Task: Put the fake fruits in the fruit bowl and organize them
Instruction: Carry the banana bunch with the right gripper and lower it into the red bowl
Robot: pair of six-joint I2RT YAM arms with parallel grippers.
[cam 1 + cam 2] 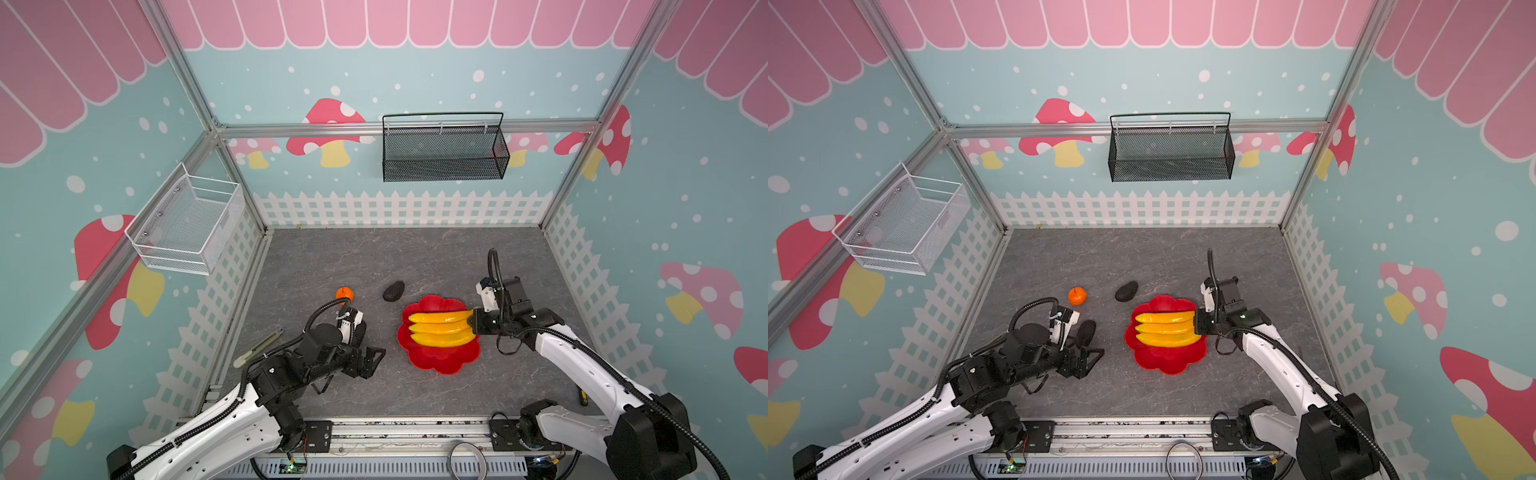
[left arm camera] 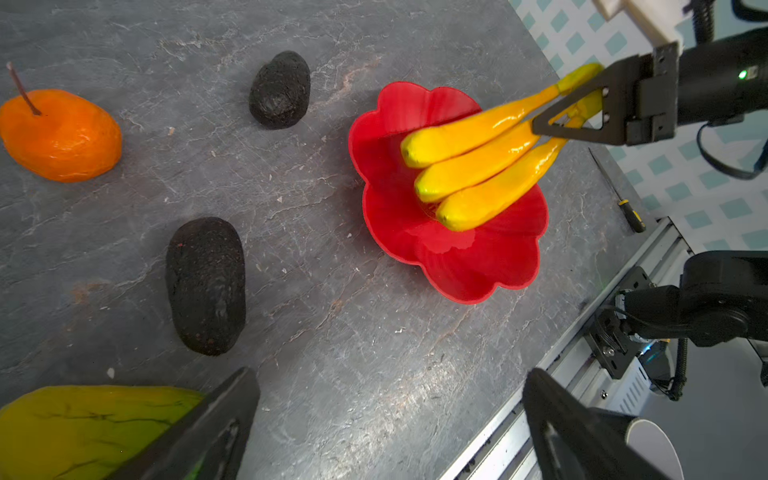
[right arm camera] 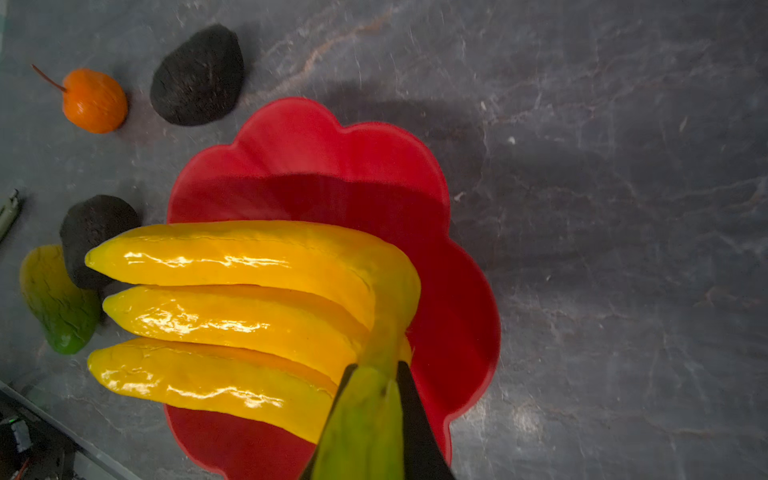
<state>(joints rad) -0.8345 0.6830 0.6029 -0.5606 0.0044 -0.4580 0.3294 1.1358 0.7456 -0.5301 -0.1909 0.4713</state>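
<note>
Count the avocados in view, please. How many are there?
2. The first avocado lies on the table between the orange and the red bowl. The second avocado lies near the green-yellow fruit. Neither is in the bowl.

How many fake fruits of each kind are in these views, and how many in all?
banana bunch: 1
orange: 1
avocados: 2
green-yellow fruit: 1
Total: 5
</note>
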